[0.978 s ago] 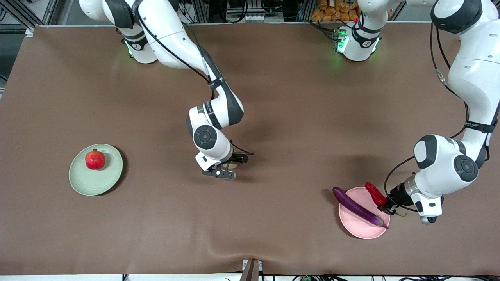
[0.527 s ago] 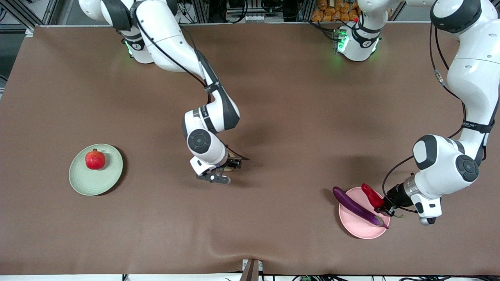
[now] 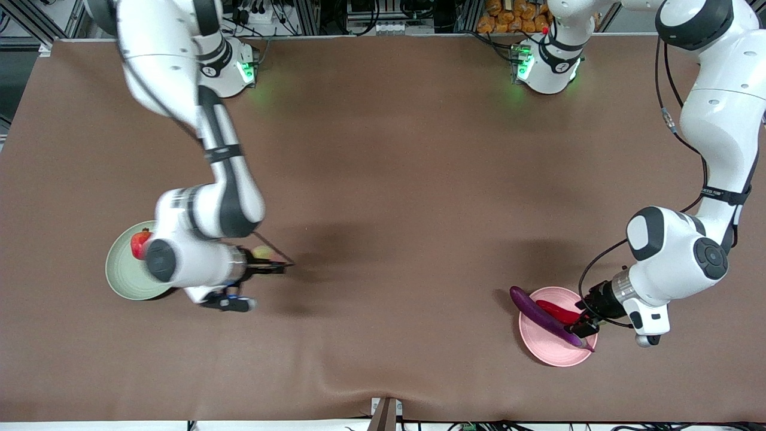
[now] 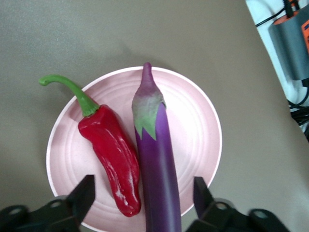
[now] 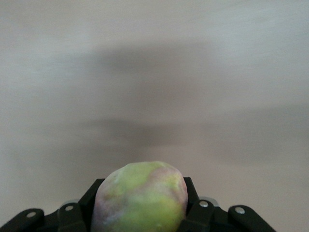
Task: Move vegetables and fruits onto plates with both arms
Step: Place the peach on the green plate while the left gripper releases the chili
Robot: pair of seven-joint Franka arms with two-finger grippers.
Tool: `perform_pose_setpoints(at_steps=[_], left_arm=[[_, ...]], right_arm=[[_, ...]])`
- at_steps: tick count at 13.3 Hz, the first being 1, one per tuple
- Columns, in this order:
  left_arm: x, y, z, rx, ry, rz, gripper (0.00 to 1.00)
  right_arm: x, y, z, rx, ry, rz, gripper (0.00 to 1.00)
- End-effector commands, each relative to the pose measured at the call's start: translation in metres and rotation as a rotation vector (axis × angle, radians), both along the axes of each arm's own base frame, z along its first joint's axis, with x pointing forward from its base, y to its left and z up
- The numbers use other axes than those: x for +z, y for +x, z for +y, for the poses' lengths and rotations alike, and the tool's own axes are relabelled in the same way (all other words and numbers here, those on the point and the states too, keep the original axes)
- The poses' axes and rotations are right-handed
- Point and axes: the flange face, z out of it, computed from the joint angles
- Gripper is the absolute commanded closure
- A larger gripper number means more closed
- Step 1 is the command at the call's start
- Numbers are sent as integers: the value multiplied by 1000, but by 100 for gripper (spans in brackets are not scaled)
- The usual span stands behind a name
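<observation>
My left gripper [image 3: 585,326] hangs open over the pink plate [image 3: 553,353] at the left arm's end of the table. In the left wrist view its jaws stand wide, clear of both vegetables. The red chili pepper [image 4: 113,154] lies on the plate [image 4: 193,125], touching the purple eggplant [image 4: 157,159] along its side. My right gripper [image 3: 266,267] is shut on the pale yellow-pink peach [image 5: 140,198], in the air over the table just beside the green plate [image 3: 122,272]. The red pomegranate [image 3: 139,242] sits on that plate, partly hidden by the right arm's wrist.
Brown cloth covers the whole table. A small metal fixture [image 3: 386,413] sits at the middle of the edge nearest the front camera. The arms' green-lit bases [image 3: 538,63] stand along the edge farthest from it.
The left gripper has opened and the chili now lies on the pink plate. The right gripper shut on the peach, lifted it and swung from the table's middle toward the green plate.
</observation>
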Motion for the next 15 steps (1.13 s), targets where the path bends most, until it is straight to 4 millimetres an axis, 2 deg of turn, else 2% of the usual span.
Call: perform_pose_setpoints(at_steps=[1, 3, 5, 6, 7, 9, 10, 11, 12, 13, 15], left_arm=[[25, 0, -10, 0, -10, -6, 0], [38, -3, -21, -22, -13, 20, 0], [59, -7, -22, -42, 3, 31, 0], [71, -11, -30, -63, 10, 44, 0], [84, -14, -37, -82, 19, 53, 0], [117, -23, -50, -119, 50, 58, 0], [135, -28, -56, -133, 70, 62, 0], [147, -34, -64, -152, 82, 70, 0], [166, -41, -72, -166, 96, 61, 0], [187, -45, -76, -169, 108, 41, 0], [201, -50, -88, -185, 98, 31, 0]], right_arm=[[-7, -1, -83, 82, 70, 20, 82], [-15, -1, -144, 222, 126, -23, 81], [-34, -5, -200, 339, 173, -59, 80], [-43, -7, -217, 393, 188, -74, 80], [-53, -9, -224, 441, 202, -78, 80], [-67, -7, -249, 518, 196, -142, 74], [-71, -5, -258, 580, 187, -181, 68], [-77, -6, -261, 612, 197, -185, 42], [-75, -5, -258, 617, 197, -186, 0], [-70, -4, -253, 615, 198, -190, 0], [-65, -9, -243, 561, 228, -134, 0]])
